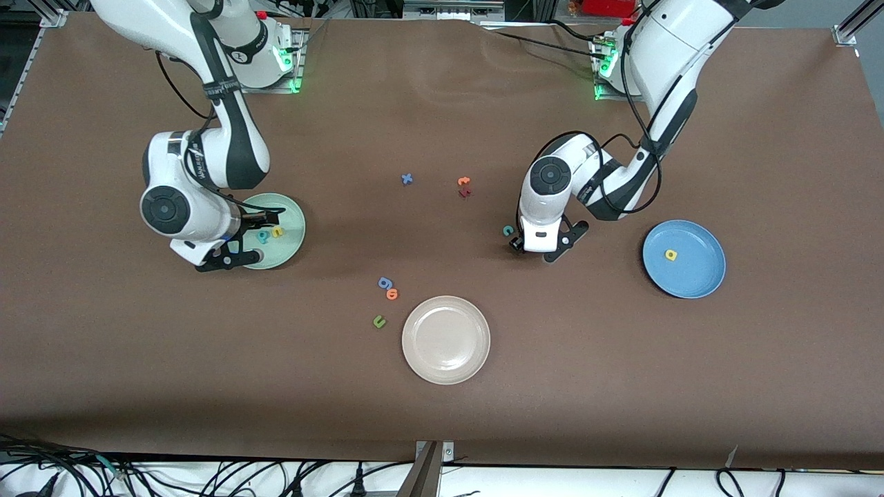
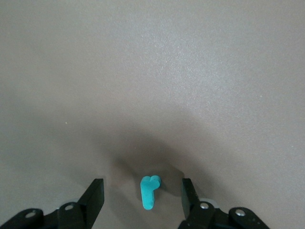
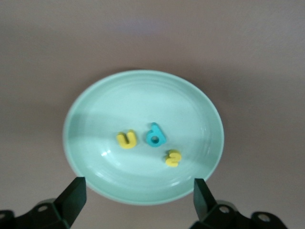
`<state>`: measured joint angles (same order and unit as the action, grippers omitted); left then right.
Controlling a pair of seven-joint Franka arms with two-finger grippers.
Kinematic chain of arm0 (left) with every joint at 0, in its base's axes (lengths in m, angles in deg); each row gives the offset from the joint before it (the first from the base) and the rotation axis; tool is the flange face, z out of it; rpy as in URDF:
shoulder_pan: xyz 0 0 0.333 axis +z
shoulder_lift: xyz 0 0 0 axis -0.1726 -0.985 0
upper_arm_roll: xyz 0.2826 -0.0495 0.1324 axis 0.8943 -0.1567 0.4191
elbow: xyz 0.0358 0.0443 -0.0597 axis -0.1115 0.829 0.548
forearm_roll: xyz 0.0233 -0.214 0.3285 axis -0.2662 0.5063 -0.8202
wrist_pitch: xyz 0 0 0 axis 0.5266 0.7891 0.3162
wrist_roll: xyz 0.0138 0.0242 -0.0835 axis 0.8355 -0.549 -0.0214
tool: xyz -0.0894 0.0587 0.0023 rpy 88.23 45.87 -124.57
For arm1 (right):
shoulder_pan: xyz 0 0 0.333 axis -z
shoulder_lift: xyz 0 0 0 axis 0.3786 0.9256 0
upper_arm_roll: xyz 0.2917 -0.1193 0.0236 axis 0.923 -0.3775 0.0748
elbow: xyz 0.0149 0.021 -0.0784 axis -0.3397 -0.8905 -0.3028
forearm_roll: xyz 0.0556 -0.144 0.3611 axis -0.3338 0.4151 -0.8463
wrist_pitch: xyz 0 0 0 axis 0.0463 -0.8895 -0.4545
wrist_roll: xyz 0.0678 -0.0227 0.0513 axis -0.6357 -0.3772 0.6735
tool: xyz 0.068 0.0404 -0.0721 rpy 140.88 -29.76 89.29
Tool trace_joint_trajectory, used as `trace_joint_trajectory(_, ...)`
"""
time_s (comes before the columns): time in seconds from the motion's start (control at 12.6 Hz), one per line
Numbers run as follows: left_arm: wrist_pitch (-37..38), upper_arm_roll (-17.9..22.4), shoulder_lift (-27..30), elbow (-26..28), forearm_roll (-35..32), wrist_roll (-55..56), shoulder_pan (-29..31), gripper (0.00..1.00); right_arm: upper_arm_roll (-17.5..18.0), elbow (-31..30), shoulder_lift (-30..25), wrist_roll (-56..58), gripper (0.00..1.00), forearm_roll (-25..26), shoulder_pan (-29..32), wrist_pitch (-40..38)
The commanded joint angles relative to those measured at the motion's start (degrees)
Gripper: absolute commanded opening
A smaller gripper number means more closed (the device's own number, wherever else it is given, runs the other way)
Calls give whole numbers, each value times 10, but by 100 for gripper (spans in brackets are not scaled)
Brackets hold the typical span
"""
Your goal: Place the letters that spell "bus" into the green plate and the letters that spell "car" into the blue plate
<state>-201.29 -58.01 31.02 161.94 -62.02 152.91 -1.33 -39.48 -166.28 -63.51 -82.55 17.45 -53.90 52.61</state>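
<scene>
The green plate (image 3: pixel 119 100) holds the yellow "u" (image 3: pixel 127 139), the teal "b" (image 3: pixel 155 135) and the yellow "s" (image 3: pixel 173 158). My right gripper (image 3: pixel 138 186) hangs open over this plate (image 1: pixel 290 235) and holds nothing. Toward the left arm's end, the blue plate (image 1: pixel 697 273) holds the yellow "a" (image 1: pixel 670 255). My left gripper (image 2: pixel 142 186) is low over the table, open, with the teal "r" (image 2: pixel 150 192) lying between its fingers, untouched. The teal "c" (image 1: pixel 508 230) lies on the table just beside the left gripper (image 1: pixel 540 250).
A beige-white plate (image 1: pixel 446 339) sits nearer the front camera, mid-table. Beside it lie a blue "g" (image 1: pixel 385 282), an orange "o" (image 1: pixel 392 294) and a dark green "u" (image 1: pixel 379 321). Farther back are a blue "x" (image 1: pixel 407 179), an orange "t" (image 1: pixel 463 181) and a dark red letter (image 1: pixel 464 192).
</scene>
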Motion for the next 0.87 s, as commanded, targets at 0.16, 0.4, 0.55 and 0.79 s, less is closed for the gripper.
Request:
trace_joint_trajectory(0.16,2,7,-5,-22,-7,13,-5,69,-9,183,-13,-60,100,-10,3,-208)
trace_joint_trajectory(0.4,2,7,-17,-22,-9,11,-5,68,-14,189,-85,-46,100,-4,4,-234)
trace_joint_trajectory(0.55,1,7,-18,-22,-9,11,-5,68,24,187,-130,-49,100,5,37,-243)
trace_joint_trajectory(0.79,1,7,-24,-22,-9,11,-5,67,183,159,-197,-56,100,59,190,-229)
